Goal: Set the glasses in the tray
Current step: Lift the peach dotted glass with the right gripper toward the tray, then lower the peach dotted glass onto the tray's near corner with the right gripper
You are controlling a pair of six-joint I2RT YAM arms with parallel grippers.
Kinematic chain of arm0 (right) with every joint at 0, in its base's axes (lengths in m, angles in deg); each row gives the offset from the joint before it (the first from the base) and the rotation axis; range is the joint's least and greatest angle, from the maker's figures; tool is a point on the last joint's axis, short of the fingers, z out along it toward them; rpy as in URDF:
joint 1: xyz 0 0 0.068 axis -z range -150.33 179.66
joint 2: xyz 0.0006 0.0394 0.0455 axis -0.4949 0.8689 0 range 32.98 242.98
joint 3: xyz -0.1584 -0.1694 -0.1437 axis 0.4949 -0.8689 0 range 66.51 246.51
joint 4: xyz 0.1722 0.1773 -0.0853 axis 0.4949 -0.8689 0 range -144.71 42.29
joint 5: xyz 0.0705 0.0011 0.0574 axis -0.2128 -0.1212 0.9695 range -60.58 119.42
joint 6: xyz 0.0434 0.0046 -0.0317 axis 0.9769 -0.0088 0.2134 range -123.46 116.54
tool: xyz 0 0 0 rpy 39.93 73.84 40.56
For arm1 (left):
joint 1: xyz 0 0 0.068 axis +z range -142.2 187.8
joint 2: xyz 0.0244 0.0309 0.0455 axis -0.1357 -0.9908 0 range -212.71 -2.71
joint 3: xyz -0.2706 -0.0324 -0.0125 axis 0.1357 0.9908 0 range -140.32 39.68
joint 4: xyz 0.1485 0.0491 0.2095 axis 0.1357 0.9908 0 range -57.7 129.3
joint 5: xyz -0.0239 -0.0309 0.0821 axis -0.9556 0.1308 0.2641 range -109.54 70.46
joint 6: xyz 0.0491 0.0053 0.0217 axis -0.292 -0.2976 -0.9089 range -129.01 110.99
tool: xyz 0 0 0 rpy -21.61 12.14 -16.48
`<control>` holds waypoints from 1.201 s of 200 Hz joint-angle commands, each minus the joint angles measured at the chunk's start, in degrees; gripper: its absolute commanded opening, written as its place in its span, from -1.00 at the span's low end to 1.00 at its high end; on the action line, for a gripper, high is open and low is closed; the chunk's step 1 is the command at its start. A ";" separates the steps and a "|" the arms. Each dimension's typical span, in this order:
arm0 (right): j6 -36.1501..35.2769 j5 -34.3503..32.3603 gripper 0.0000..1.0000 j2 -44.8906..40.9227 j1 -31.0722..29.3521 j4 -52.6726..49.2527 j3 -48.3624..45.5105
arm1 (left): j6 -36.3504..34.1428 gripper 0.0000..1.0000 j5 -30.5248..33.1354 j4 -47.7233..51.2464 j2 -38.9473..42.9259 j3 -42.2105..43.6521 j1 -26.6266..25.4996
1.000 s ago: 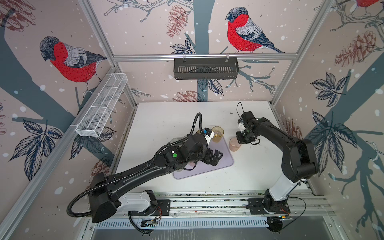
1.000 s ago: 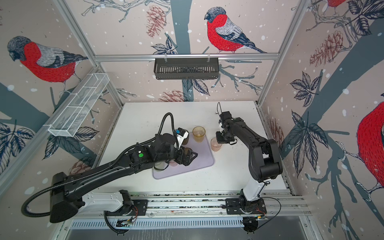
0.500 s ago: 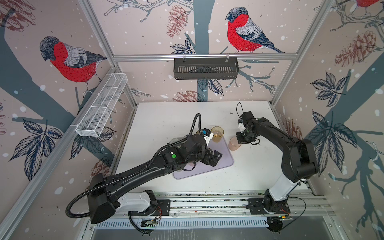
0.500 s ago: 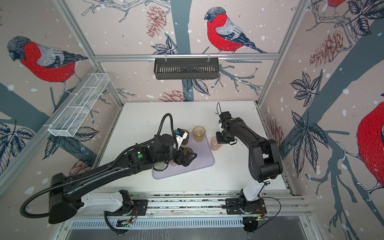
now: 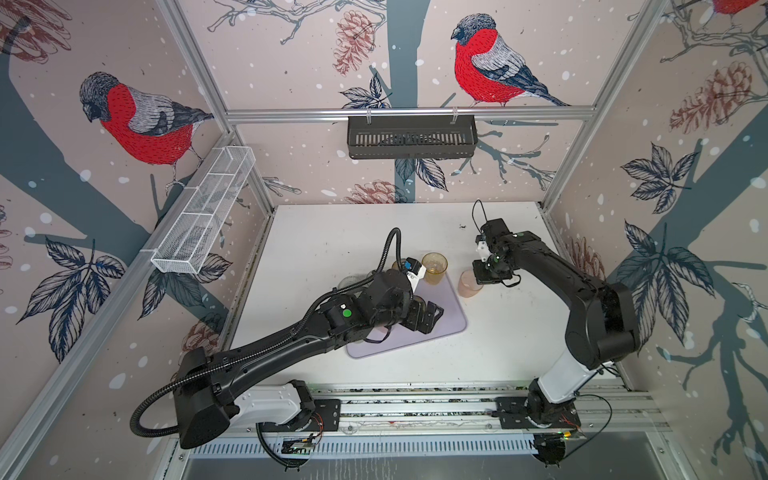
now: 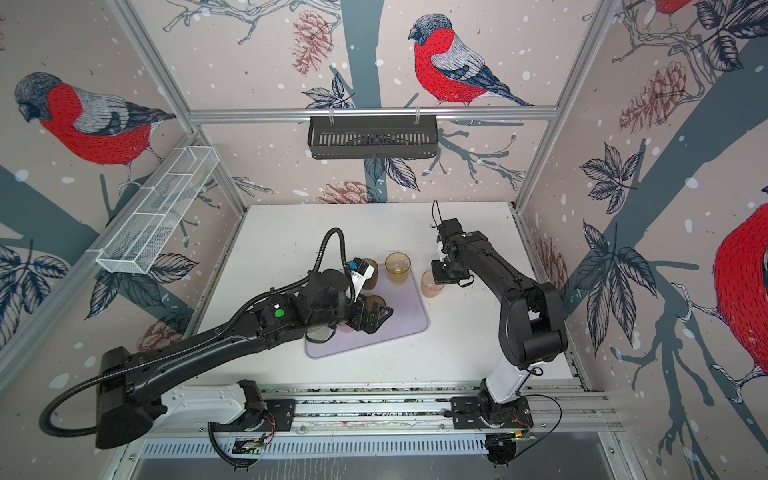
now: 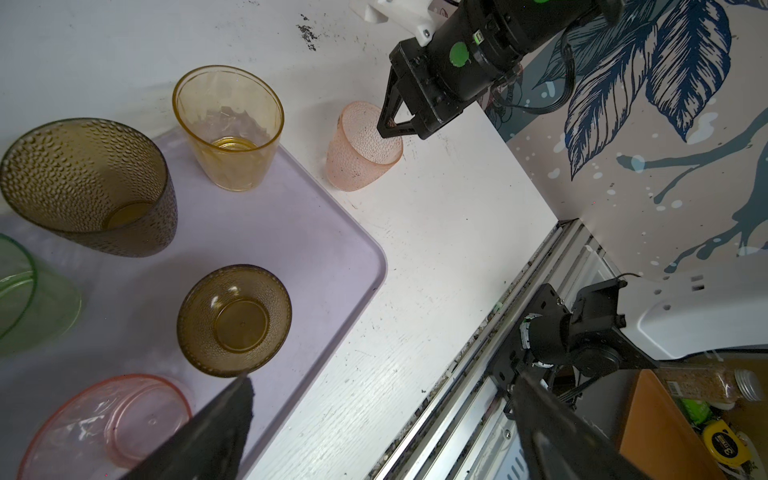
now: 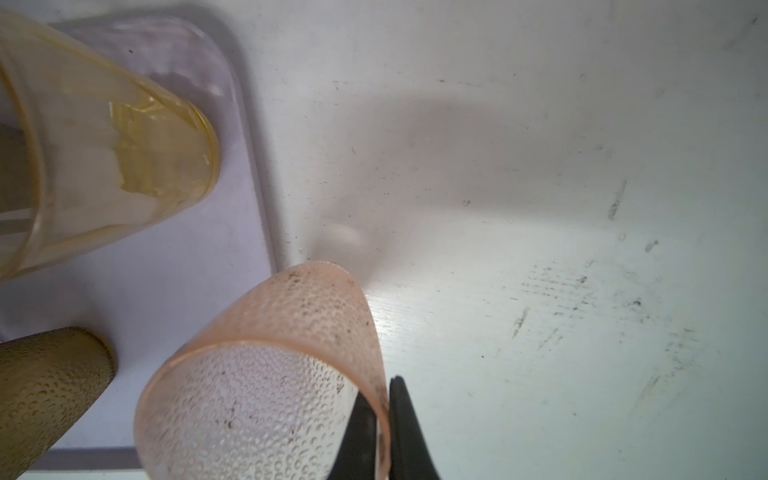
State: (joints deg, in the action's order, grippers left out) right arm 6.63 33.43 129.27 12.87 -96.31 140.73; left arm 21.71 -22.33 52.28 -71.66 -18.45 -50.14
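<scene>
Your left arm (image 5: pixel 270 353): matte black, white base link (image 5: pixel 266 405), green dot (image 5: pixel 345 313) behind left gripper (image 5: pixel 434 320), corrugated cable (image 5: pixel 394 231); right arm (image 5: pixel 552 266) same colours.

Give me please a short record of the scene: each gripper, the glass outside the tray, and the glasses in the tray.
left gripper: open, empty, above the tray
right gripper: shut on the peach glass, at its rim
peach glass: beside the tray, outside it
in tray: amber glass, brown glass, second brown glass, pink glass, green glass
not yet done: peach glass into tray
</scene>
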 commanded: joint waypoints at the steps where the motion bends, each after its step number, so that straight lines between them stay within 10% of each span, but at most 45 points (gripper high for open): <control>1: -0.86 -1.54 -0.96 -0.99 -0.38 -2.56 0.98 | 1.37 0.94 1.28 -2.17 1.39 0.65 -0.17; 240: 6.04 -0.67 -0.97 -5.41 -11.17 -2.59 -2.68 | 7.02 0.94 2.54 0.82 8.24 4.54 -0.07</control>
State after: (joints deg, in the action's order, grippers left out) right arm 11.41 32.47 123.90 2.38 -99.50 137.95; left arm 27.52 -20.84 52.81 -64.32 -14.23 -50.14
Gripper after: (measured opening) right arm 0.081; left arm 0.970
